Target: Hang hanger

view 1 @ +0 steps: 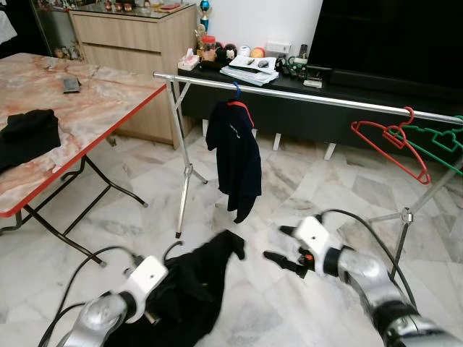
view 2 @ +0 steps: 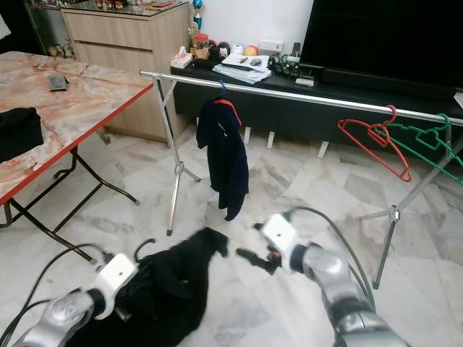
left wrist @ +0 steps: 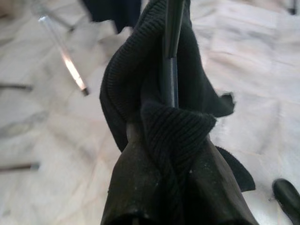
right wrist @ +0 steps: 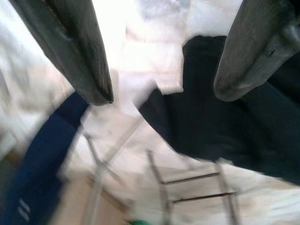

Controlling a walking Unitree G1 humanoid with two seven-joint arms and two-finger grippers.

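At lower left of the frame, black garment (view 1: 195,289) is clenched by left pincer (left wrist: 168,154) | lower right: right pincer (view 1: 283,247) is held spread, empty | rail (view 1: 304,94) is seen above.

black garment (view 1: 195,289) | navy shirt (view 1: 235,159) | red hanger (view 1: 391,144) | green hanger (view 1: 438,141)

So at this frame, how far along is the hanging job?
Done: one dark navy shirt already hangs on the silver clothes rail. In hand: the left gripper is shut on a black knitted garment, low over the floor, while the right gripper hovers open beside it. Left: getting it onto the rail, where an empty red hanger and green hanger wait.
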